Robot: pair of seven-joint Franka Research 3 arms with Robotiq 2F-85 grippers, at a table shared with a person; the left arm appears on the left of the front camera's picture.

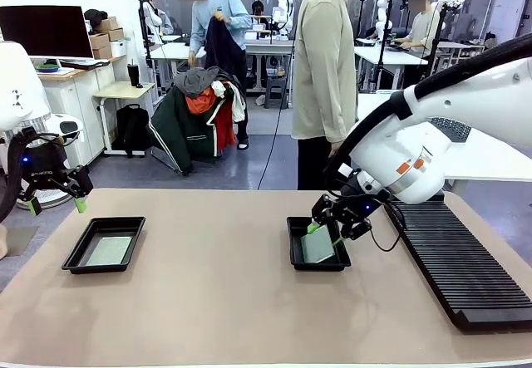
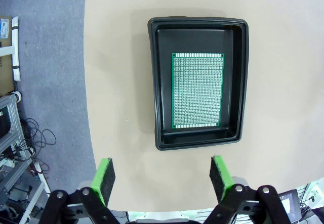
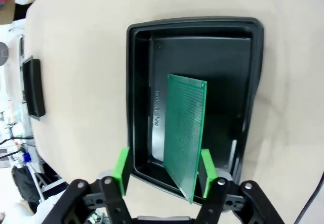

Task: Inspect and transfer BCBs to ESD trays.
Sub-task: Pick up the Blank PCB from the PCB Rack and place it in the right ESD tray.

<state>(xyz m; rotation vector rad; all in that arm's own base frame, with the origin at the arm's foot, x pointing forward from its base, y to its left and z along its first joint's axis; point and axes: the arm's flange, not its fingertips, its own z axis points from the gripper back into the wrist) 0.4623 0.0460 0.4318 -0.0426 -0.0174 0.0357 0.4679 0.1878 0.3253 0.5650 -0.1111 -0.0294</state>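
Two black ESD trays lie on the tan table. The left tray [image 1: 79, 256] [image 2: 154, 82] holds a green BCB [image 1: 110, 250] [image 2: 197, 90] lying flat on its floor. My left gripper [image 1: 56, 206] [image 2: 162, 176] hangs open above the table's left edge, just short of that tray, with nothing between its fingers. In the right tray [image 1: 295, 243] [image 3: 132, 82] a second BCB [image 1: 317, 246] [image 3: 185, 128] stands tilted, its near edge raised and leaning against one green finger. My right gripper [image 1: 328, 231] [image 3: 164, 159] hovers over that tray's near end, jaws spread wide around the board.
A long black ribbed rack [image 1: 457, 260] runs along the table's right side, close to my right arm. A person [image 1: 324, 69] stands at the far edge behind the right tray. Bare table lies between the two trays.
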